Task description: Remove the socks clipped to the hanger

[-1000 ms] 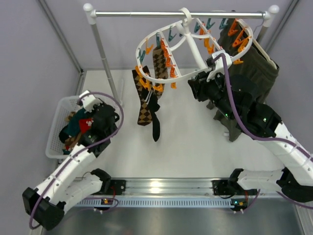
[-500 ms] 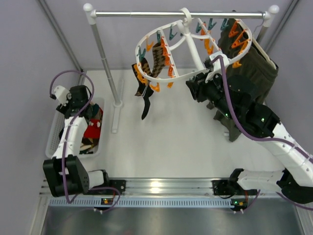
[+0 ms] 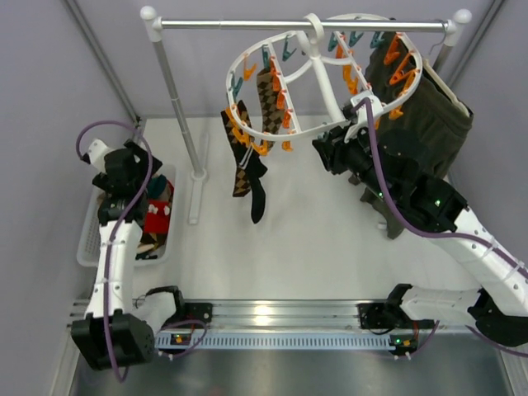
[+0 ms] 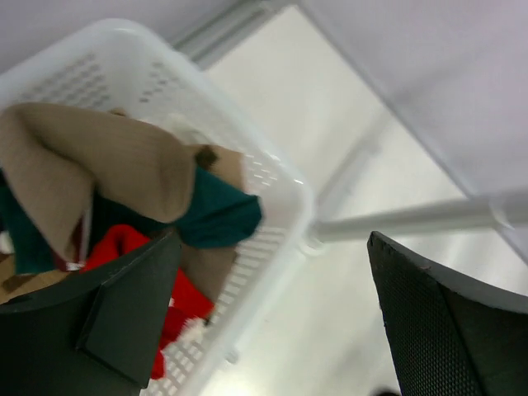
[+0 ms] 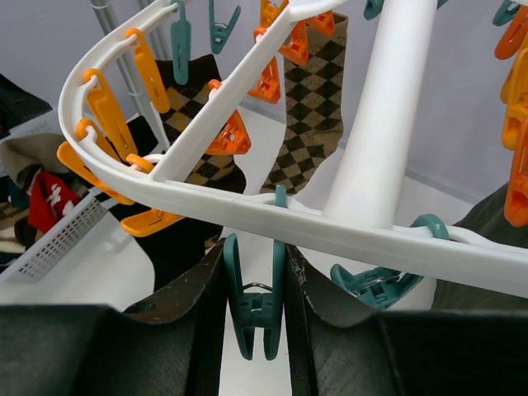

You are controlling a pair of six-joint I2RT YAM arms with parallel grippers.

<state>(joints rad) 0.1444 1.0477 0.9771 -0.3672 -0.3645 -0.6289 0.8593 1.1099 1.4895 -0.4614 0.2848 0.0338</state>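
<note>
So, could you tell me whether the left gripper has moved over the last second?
Yes. The left gripper shifted a little leftward, above the far end of the white basket.

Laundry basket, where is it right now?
Top view: the laundry basket sits at the left edge of the table, below the open left gripper, left of the rail post.

white hanger (image 3: 327, 82), orange and teal clips (image 3: 247, 136), brown-tan argyle socks (image 3: 270, 99) plus a black sock (image 3: 257, 198); white basket (image 3: 89, 239) at 9 o'clock has red, teal, tan inside; shorts (image 3: 429, 115) dark olive
</note>
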